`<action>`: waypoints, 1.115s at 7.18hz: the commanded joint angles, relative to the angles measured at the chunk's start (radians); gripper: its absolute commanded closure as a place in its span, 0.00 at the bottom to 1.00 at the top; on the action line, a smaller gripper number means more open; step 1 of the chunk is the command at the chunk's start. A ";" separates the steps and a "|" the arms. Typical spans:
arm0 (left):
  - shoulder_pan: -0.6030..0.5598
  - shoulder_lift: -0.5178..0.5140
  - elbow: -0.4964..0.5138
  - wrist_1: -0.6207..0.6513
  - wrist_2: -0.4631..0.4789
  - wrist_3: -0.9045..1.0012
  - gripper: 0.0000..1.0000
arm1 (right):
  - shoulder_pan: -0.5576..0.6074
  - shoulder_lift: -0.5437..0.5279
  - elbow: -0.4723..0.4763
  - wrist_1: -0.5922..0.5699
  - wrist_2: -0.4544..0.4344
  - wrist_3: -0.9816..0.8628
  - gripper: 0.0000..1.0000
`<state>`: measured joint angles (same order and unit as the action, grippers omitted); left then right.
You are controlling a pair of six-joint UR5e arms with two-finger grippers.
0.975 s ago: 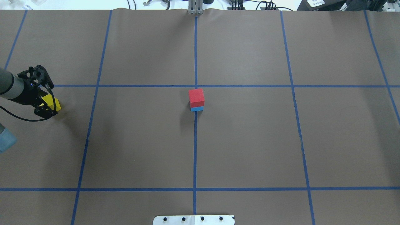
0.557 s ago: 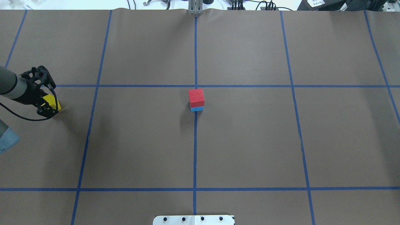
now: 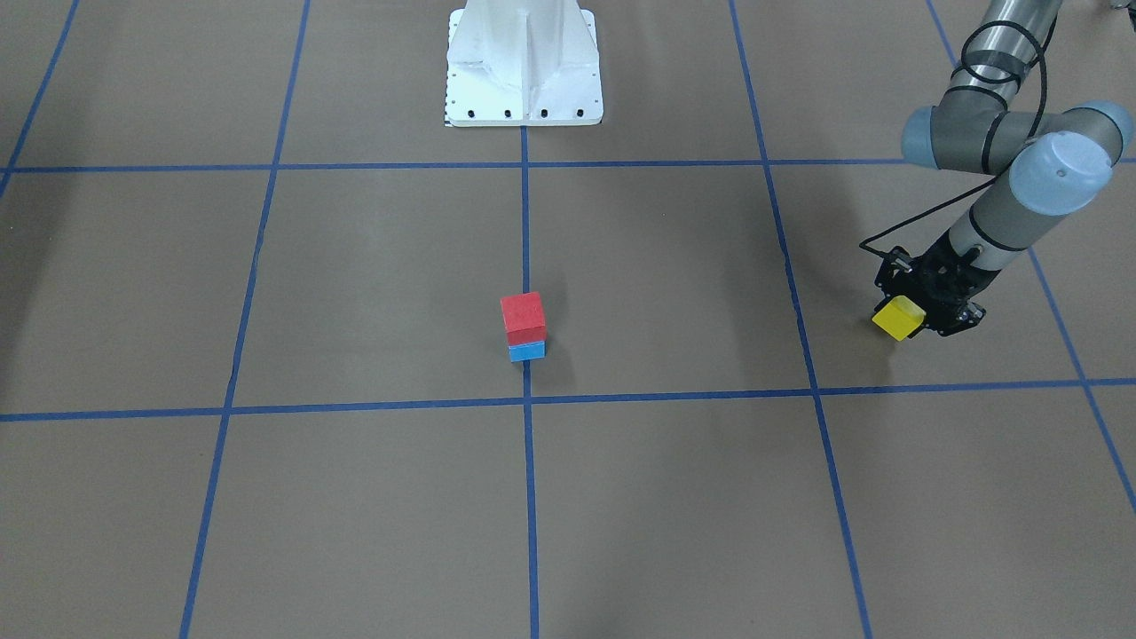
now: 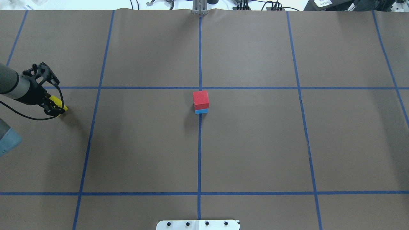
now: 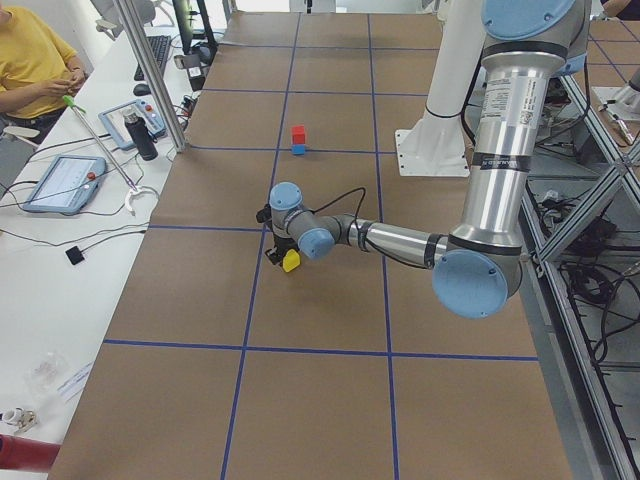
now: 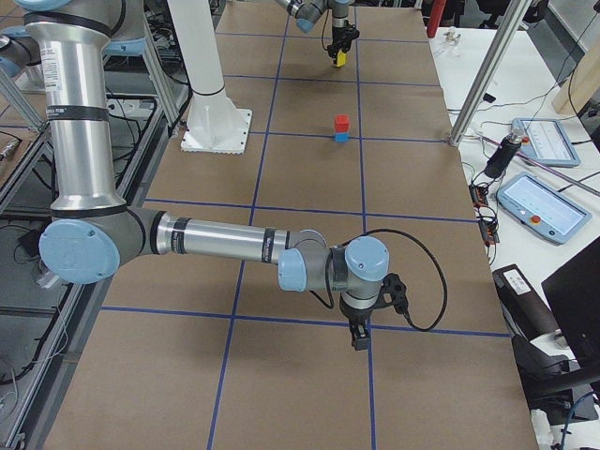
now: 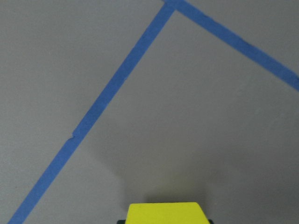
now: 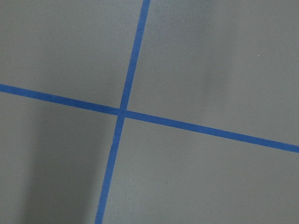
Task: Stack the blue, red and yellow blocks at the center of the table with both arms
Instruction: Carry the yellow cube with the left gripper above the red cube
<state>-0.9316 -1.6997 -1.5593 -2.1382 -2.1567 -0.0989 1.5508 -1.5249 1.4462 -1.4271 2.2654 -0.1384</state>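
the left gripper (image 4: pixel 55 108) has its jaws pinching the yellow block (image 4: pixel 60 104), which sits tilted between them, one corner pointing down in the front-facing view (image 3: pixel 898 318). whether the block clears the bench (image 4: pixel 255 143) cannot be told. in the overhead view this grasp lies far out at 9 o'clock from the stack, near the bench's left edge. the red block (image 4: pixel 201 99) rests squarely on the blue block (image 4: pixel 201 111) at the bench's centre, on the middle line of blue tape (image 4: pixel 199 153), just toward 6 o'clock from a tape crossing. the right gripper (image 6: pixel 359 337) shows only in the exterior right view, pointing down at the bench well apart from the stack; i cannot tell how its jaws stand. its wrist camera sees only bench and crossed tape.
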 commanded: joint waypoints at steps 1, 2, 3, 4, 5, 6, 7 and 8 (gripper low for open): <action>0.000 -0.090 -0.015 0.003 -0.038 -0.375 1.00 | 0.000 -0.008 0.003 0.001 -0.001 0.000 0.00; 0.002 -0.166 -0.009 0.003 -0.035 -0.601 1.00 | 0.000 -0.008 0.006 0.001 -0.001 0.000 0.00; 0.016 -0.216 -0.008 0.008 -0.034 -0.710 1.00 | 0.000 -0.008 0.009 0.001 0.000 0.000 0.00; 0.058 -0.289 -0.015 0.093 -0.016 -0.816 1.00 | 0.000 -0.008 0.010 0.001 0.000 0.000 0.00; 0.112 -0.390 -0.019 0.216 0.068 -0.913 1.00 | 0.000 -0.008 0.010 0.001 0.000 0.000 0.00; 0.167 -0.482 -0.025 0.365 0.125 -0.991 1.00 | 0.000 -0.008 0.010 0.001 0.000 0.000 0.00; 0.186 -0.564 -0.033 0.491 0.132 -1.019 1.00 | 0.000 -0.008 0.010 0.001 0.000 0.000 0.00; 0.216 -0.628 -0.030 0.564 0.155 -1.071 1.00 | 0.000 -0.009 0.008 0.001 0.000 -0.001 0.00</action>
<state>-0.7531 -2.2369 -1.5881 -1.6932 -2.0315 -1.1069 1.5508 -1.5327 1.4556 -1.4266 2.2657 -0.1383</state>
